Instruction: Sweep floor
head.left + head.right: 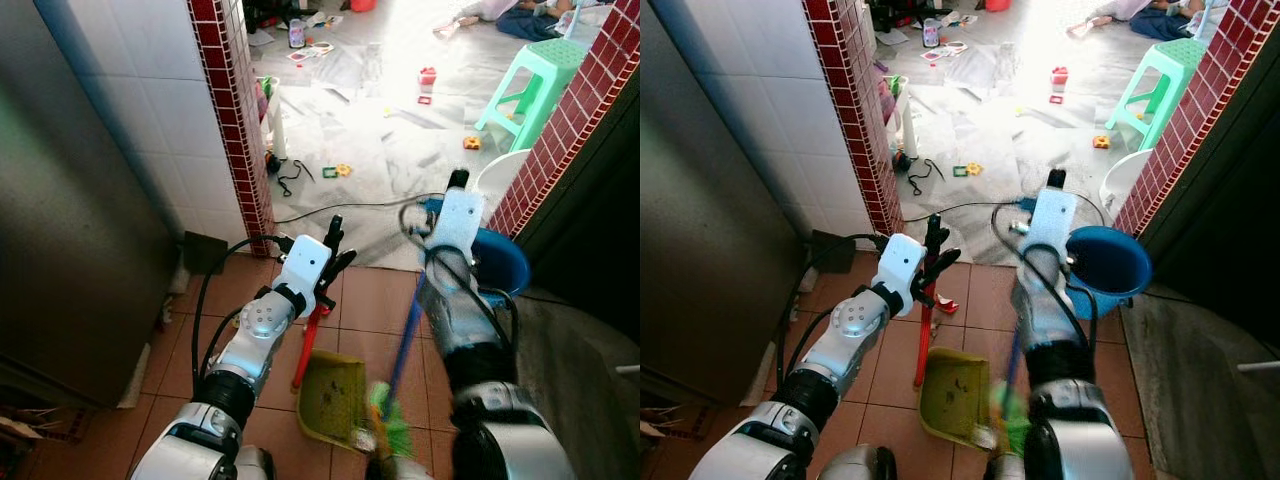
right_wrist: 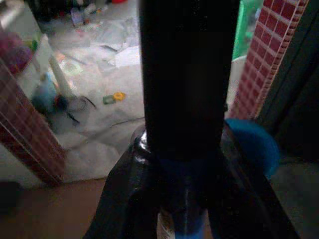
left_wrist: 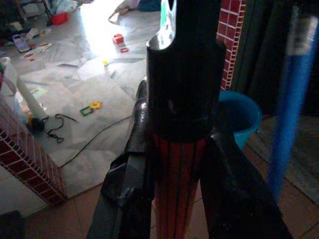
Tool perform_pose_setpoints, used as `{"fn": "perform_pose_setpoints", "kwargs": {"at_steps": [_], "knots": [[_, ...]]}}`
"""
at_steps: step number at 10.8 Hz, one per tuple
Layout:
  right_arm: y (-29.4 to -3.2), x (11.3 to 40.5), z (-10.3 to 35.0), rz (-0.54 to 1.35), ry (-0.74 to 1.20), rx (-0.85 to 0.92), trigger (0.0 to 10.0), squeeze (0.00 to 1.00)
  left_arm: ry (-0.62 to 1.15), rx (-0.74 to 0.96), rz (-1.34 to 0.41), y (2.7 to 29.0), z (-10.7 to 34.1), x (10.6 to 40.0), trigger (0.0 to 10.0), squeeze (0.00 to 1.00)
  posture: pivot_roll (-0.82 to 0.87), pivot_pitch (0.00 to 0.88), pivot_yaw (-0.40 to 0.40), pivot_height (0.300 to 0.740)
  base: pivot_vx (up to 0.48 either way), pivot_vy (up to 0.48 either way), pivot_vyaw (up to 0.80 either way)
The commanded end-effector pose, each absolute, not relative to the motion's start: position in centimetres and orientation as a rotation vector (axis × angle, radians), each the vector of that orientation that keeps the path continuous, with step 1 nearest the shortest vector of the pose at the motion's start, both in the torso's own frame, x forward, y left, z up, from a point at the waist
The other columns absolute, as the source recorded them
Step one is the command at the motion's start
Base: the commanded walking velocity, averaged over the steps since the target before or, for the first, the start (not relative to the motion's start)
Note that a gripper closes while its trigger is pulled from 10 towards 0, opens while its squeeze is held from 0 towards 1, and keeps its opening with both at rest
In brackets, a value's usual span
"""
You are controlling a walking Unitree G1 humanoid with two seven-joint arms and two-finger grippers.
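Observation:
A yellow-green dustpan (image 1: 330, 395) rests on the brown tiles in front of me, its red handle (image 1: 305, 350) standing upright. My left gripper (image 1: 335, 262) is shut on that handle just below its black cap (image 3: 184, 84). My right gripper (image 1: 457, 185) is shut on the blue broom handle (image 1: 405, 345), near its black top end (image 2: 184, 69). The broom's green bristles (image 1: 390, 425) touch the floor beside the dustpan's right edge. Small bits lie inside the pan.
A blue bucket (image 1: 505, 262) stands close to my right arm. On the left a red brick pillar (image 1: 235, 120) rises beside a grey appliance (image 1: 70, 200). Beyond lie a black cable (image 1: 350, 207), scattered toys (image 1: 335, 171) and a green stool (image 1: 535, 75). A person (image 1: 525, 12) sits far back.

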State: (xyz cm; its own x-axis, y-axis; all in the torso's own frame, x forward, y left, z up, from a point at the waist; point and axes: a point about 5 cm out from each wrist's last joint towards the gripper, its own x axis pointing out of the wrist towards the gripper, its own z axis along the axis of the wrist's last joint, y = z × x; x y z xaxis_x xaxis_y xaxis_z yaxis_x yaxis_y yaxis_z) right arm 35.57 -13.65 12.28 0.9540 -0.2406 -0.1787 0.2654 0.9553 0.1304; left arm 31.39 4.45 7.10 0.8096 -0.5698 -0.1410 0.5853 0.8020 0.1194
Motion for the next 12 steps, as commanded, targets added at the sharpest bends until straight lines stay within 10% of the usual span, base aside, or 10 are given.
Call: {"fn": "perform_pose_setpoints", "kwargs": {"at_steps": [1, 12], "knots": [[-12.3, 36.3, 14.2, -0.215, 0.093, 0.302, 10.0, 0.00, 0.176, 0.202, -0.640, 4.4, 5.7, 30.9, 10.0, 0.00, -0.04, 0.046, 0.021, 0.740, 0.000, 0.000, 0.00], [-12.6, 36.6, 18.2, 0.083, -0.152, 0.282, 10.0, 0.00, 0.066, -0.079, -0.355, 11.3, 7.7, 32.6, 10.0, 0.00, -0.04, 0.000, 0.001, 0.740, 0.000, 0.000, 0.00]]}}
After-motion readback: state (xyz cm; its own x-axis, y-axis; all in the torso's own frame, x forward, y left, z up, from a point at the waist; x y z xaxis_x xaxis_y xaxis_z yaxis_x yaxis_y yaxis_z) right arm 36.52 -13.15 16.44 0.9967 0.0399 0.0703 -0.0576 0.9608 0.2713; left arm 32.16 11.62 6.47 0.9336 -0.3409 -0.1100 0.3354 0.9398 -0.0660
